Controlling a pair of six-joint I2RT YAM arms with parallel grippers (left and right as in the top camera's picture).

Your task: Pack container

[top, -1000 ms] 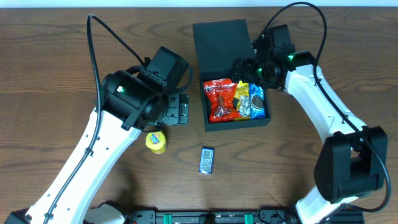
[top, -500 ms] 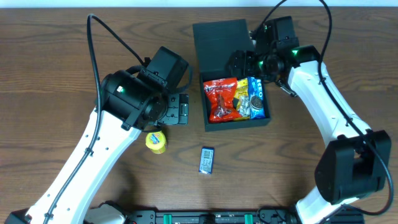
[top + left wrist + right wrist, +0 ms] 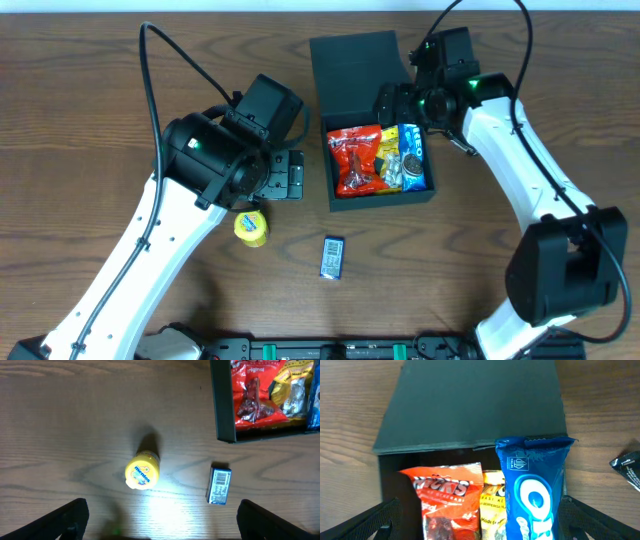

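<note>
The dark teal container lies open at the table's middle back, its flap lid folded flat behind it. Inside lie a red packet, a yellow packet and a blue packet. My right gripper is open and empty above the box's back right edge. In the right wrist view its fingers straddle the blue packet and red packet below the lid. My left gripper is open and empty, left of the box.
A yellow round candy tub lies on the wood near my left gripper, also in the left wrist view. A small blue box lies in front of the container, shown again in the left wrist view below the container's corner.
My right gripper has drawn back a little from over the packets toward the lid. The packets stay in the box. The left arm has not moved.
</note>
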